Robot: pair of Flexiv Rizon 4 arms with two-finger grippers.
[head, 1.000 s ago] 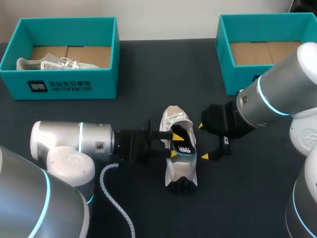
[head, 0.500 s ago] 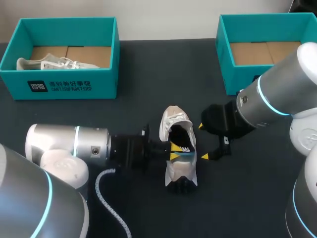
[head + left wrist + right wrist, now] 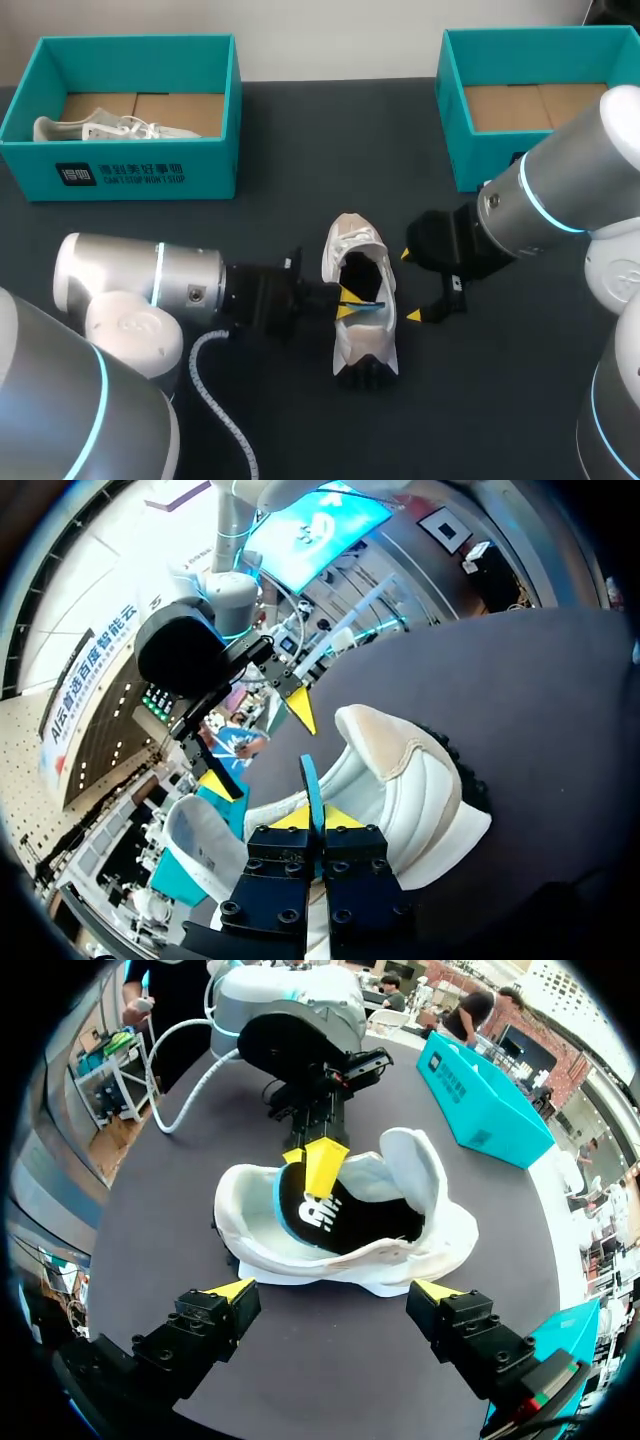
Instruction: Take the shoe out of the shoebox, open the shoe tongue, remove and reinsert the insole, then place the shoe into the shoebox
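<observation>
Left gripper (image 3: 318,817) pinches insole (image 3: 312,778) edge-on (right wrist view: black face).

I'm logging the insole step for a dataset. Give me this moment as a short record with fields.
shoe: on the table, between both grippers, tongue pulled back
insole: in the shoe's opening, one edge pinched
left gripper: shut on the insole's edge
right gripper: open, beside the shoe, not touching it
left shoebox: holds a second shoe
right shoebox: only cardboard floor visible
</observation>
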